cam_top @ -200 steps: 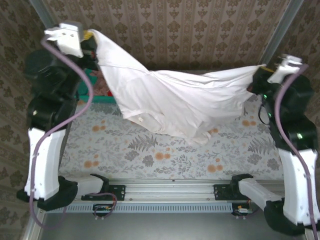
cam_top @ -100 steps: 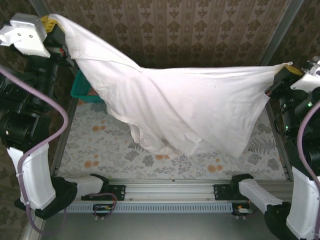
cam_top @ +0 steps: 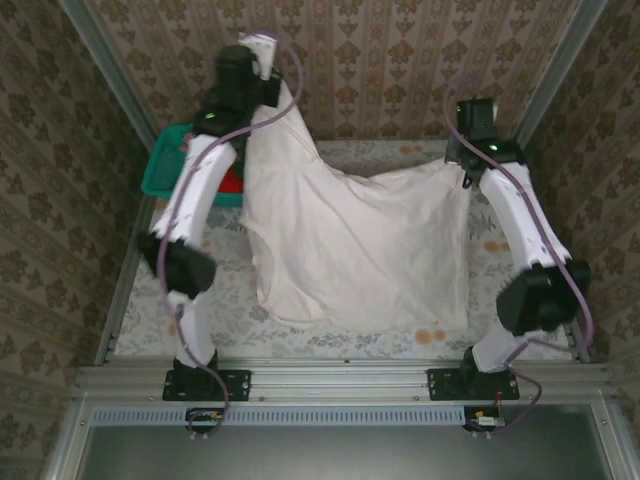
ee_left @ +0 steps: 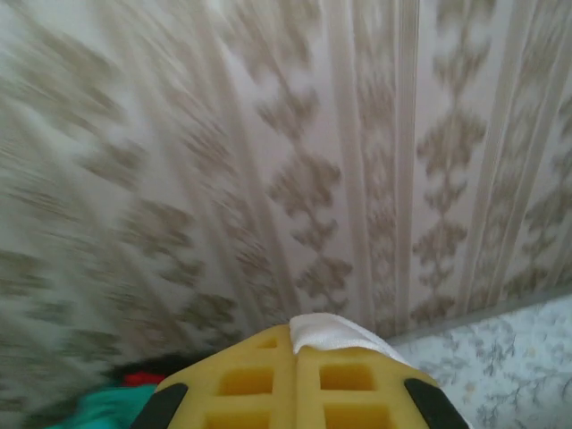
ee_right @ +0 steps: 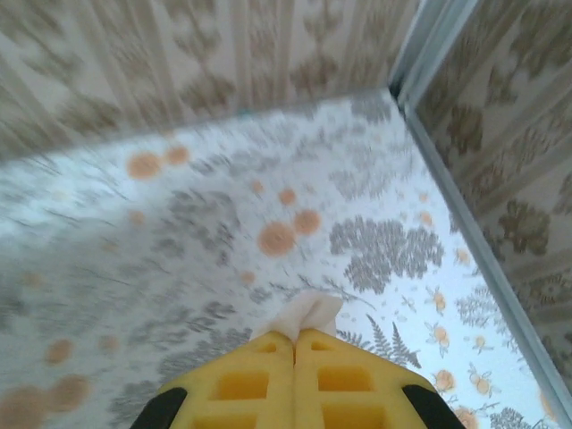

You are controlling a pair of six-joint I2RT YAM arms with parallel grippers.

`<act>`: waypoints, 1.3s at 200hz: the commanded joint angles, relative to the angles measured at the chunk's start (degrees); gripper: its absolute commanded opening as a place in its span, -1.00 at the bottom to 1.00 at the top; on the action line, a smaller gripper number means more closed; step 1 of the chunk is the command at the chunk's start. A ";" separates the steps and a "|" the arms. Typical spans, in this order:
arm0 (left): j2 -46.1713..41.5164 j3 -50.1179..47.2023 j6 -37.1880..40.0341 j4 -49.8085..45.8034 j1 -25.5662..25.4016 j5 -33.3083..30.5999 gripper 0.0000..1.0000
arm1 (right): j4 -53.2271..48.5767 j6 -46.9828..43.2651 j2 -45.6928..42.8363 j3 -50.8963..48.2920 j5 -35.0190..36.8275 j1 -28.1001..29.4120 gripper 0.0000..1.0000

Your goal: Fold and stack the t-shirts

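Note:
The large white t-shirt [cam_top: 355,240] hangs spread between both arms at the far side of the table, its lower hem resting near the front edge. My left gripper [cam_top: 272,92] pinches one top corner high at the back left; a white cloth tuft [ee_left: 332,332] pokes out of its closed yellow fingers [ee_left: 250,380]. My right gripper [cam_top: 466,165] holds the other corner lower at the back right, with a white cloth tip [ee_right: 304,315] squeezed between its yellow fingers [ee_right: 349,375]. A red shirt [cam_top: 232,183] lies in the basket.
A teal lattice basket [cam_top: 165,165] stands at the back left, beside the left arm. The floral tablecloth [cam_top: 500,240] covers the table. Patterned walls close in the back and sides, with metal corner posts [cam_top: 555,55]. A metal rail [cam_top: 340,378] runs along the front edge.
Both arms have swung from near the camera out to the far side of the table, carrying the white shirt with them. The shirt has dropped from a raised stretch to hanging onto the table.

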 commanded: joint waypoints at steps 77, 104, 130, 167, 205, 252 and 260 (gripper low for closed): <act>17.02 14.21 -2.59 -12.09 0.13 0.71 1.00 | -11.49 2.01 29.04 27.60 3.55 -5.66 0.17; 5.26 -0.91 -2.65 -16.17 0.18 1.02 1.00 | -15.15 3.24 23.75 22.55 1.31 -4.57 0.34; -1.29 -17.21 -3.30 -11.33 -0.63 1.60 0.93 | -3.31 3.81 10.98 2.19 -5.73 -0.59 0.49; 8.44 -6.34 -4.66 -18.11 -4.85 8.62 0.77 | 6.12 10.29 1.79 -13.54 -13.55 2.08 0.51; 19.64 1.96 -8.92 -19.29 -4.57 13.11 0.59 | 6.97 11.52 -0.69 -19.08 -13.44 2.25 0.51; 21.54 -1.08 -11.63 -15.28 3.38 13.22 0.51 | 7.49 10.53 -4.06 -23.65 -13.80 2.14 0.54; 21.28 -1.68 -11.05 -15.02 4.09 12.79 0.51 | 7.86 10.63 -4.57 -24.40 -14.07 2.11 0.55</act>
